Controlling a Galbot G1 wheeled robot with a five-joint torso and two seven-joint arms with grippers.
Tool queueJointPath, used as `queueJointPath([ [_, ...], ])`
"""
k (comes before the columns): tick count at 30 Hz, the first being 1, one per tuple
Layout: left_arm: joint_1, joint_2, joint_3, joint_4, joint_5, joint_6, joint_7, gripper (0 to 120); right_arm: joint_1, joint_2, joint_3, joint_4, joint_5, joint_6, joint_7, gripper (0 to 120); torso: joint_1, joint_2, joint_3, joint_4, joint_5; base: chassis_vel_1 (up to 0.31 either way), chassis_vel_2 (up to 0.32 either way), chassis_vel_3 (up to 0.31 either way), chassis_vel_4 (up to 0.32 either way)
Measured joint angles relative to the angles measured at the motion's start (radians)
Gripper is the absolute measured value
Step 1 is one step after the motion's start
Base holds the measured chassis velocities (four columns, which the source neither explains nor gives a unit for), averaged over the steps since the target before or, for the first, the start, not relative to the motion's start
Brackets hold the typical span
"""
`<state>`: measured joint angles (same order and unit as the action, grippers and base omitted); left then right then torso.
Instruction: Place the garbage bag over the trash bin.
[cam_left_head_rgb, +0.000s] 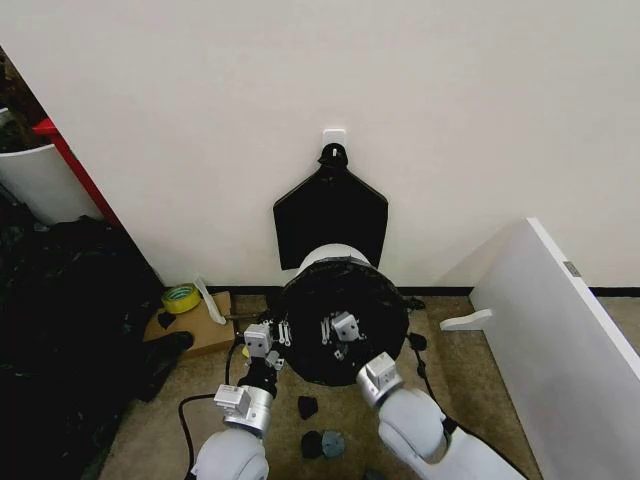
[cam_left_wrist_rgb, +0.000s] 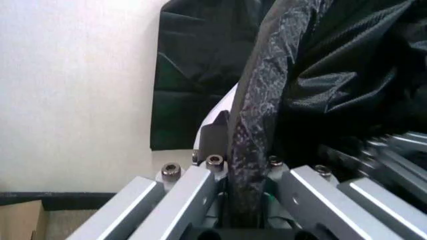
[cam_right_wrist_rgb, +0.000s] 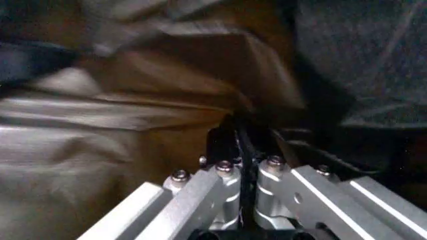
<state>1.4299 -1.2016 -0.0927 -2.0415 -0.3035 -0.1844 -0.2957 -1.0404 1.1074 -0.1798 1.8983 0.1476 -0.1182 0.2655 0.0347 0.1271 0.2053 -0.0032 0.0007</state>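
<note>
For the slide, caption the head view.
Both tools, left tool and right tool, hold the garbage bag over the trash bin.

My forearms are rounded white shells ending in silver metal wrist blocks. A black cable loops beside my left arm. My fingers are pale brushed-aluminium bars, fastened near their base with round hex-socket screws.

We see the trash bin almost wholly hidden under the garbage bag. The right tool faces blurred surroundings, and its fingertips are lost among dark folds of plastic.
</note>
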Motion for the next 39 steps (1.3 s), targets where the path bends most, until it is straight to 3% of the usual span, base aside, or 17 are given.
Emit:
queueJointPath([
  [8,0.006,-0.003,0.004,-0.001,0.003,0.003,-0.001,0,0.096,0.000,-0.022,-0.093,-0.021,-0.053,0.040,0,0.000,0.000,0.000,-0.0001,0.0000,0.000,0.000,0.000,0.000],
  [17,0.013,-0.003,0.004,-0.009,0.009,0.005,-0.003,0,0.142,0.004,-0.034,-0.123,0.101,-0.144,0.141,0,0.000,0.000,0.000,0.0000,0.0000,0.000,0.000,0.000,0.000],
  [27,0.000,-0.003,-0.001,0.004,0.004,0.005,-0.005,0,0.049,-0.048,-0.056,0.054,0.194,-0.146,0.140,0,0.000,0.000,0.000,-0.0001,0.0001,0.000,0.000,0.000,0.000],
  [32,-0.007,0.001,-0.004,0.009,-0.009,0.008,-0.006,0,-0.011,-0.094,-0.052,0.130,0.154,-0.078,0.039,0,0.000,0.000,0.000,-0.0003,-0.0001,0.000,0.000,0.000,0.000],
  [36,-0.005,0.002,-0.004,0.010,-0.015,0.012,-0.008,0,-0.010,-0.093,-0.012,0.093,0.021,0.041,-0.059,0,0.000,0.000,0.000,-0.0002,0.0000,0.000,0.000,0.000,0.000],
  [39,-0.001,0.002,-0.003,0.010,-0.015,0.014,-0.008,0,0.002,-0.078,0.005,0.062,-0.053,0.072,-0.076,0,0.000,0.000,0.000,-0.0001,0.0000,0.000,0.000,0.000,0.000],
])
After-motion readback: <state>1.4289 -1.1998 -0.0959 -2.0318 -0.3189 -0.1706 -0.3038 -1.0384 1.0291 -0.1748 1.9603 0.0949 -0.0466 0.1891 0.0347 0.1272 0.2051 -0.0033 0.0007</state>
